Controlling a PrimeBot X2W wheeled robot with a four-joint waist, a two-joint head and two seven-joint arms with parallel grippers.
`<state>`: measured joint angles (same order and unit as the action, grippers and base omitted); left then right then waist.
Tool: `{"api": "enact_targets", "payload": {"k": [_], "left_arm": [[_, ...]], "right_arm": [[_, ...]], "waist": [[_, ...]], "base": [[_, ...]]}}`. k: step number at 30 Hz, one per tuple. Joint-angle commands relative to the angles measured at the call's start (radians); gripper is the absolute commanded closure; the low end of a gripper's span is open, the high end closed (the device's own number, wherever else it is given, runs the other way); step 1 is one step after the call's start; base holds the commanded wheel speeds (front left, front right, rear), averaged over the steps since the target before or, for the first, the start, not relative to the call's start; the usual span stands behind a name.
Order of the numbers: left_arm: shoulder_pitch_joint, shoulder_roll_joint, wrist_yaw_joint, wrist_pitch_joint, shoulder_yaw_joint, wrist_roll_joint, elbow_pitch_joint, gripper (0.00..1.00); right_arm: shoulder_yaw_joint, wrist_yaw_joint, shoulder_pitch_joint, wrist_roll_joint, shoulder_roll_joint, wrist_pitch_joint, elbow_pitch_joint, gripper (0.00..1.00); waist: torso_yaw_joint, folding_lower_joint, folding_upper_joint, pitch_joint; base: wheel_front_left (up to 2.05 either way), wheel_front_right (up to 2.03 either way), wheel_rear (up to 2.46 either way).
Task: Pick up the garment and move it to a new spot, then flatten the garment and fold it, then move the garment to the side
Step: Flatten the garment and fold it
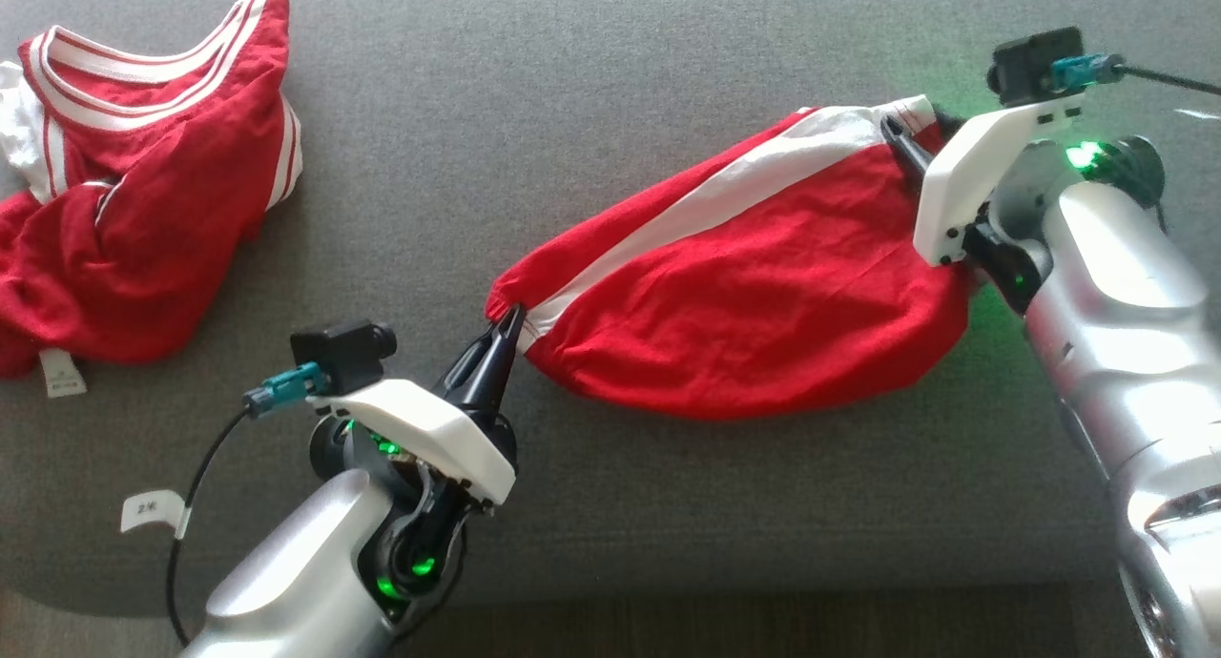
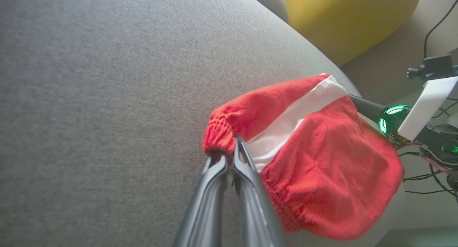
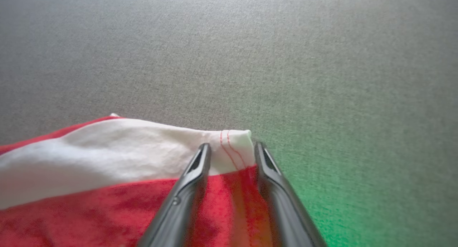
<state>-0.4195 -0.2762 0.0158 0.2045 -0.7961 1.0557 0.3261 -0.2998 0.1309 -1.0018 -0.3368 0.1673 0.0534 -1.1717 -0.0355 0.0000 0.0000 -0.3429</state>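
1. The grey surface [image 1: 610, 86] carries the garment [image 1: 763, 315] toward three o'clock; a red jersey [image 1: 143, 181] lies at ten o'clock.
2. The left hand [image 1: 513, 322] pinches its gathered edge; the right hand [image 3: 232, 148] stands spread astride the white hem [image 3: 236, 146].
3. The left wrist view adds a yellow cushion [image 2: 350, 18] at one o'clock.

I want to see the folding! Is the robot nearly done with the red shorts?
Not nearly. The red cloth shorts with a white stripe lie stretched on the grey fabric surface, so moving looks done. Flattening is in hand: the left claw pinches the elastic end; the right claw stands open around the white hem. Folding and moving aside remain.
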Motion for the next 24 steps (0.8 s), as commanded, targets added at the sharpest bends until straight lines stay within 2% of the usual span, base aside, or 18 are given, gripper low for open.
{"api": "enact_targets", "payload": {"k": [1, 2, 4, 12, 16, 20, 24], "left_arm": [[-0.035, -0.012, -0.008, 0.008, 0.03, -0.012, -0.021, 1.0], [-0.036, -0.012, -0.01, 0.008, 0.029, -0.011, -0.019, 1.0], [-0.039, -0.011, -0.01, 0.007, 0.028, -0.012, -0.017, 1.0], [-0.047, -0.004, -0.01, 0.022, 0.04, -0.018, -0.033, 1.0], [-0.065, -0.012, 0.0, 0.044, 0.09, -0.04, -0.067, 1.0], [-0.105, -0.021, 0.0, 0.053, 0.16, -0.069, -0.12, 1.0], [-0.173, -0.029, -0.01, 0.043, 0.206, -0.063, -0.165, 1.0]], "right_arm": [[-0.016, 0.0, -0.028, -0.001, -0.013, -0.012, 0.017, 0.58], [-0.025, 0.0, -0.03, -0.001, -0.012, -0.02, 0.013, 0.69], [-0.042, 0.0, -0.035, -0.003, -0.012, -0.031, 0.005, 1.0], [-0.079, 0.0, -0.066, -0.012, 0.006, -0.119, -0.013, 1.0], [-0.067, 0.0, -0.08, -0.043, 0.014, -0.166, -0.009, 1.0], [-0.044, 0.0, -0.085, -0.131, 0.022, -0.186, 0.036, 1.0], [-0.044, 0.0, -0.092, -0.211, 0.067, -0.168, 0.106, 1.0]], "waist": [[0.0, 0.0, 0.0, 0.0], [-0.001, 0.0, 0.0, 0.0], [-0.002, 0.0, 0.0, 0.0], [0.004, 0.0, 0.0, 0.019], [0.024, 0.0, 0.0, 0.052], [0.052, 0.0, 0.0, 0.1], [0.082, 0.0, 0.0, 0.146]], "base": [[0.0, 0.0, 0.0], [0.0, 0.0, 0.0], [0.0, 0.0, 0.0], [0.0, 0.0, 0.0], [0.0, 0.0, 0.0], [0.0, 0.0, 0.0], [0.0, 0.0, 0.0]]}}
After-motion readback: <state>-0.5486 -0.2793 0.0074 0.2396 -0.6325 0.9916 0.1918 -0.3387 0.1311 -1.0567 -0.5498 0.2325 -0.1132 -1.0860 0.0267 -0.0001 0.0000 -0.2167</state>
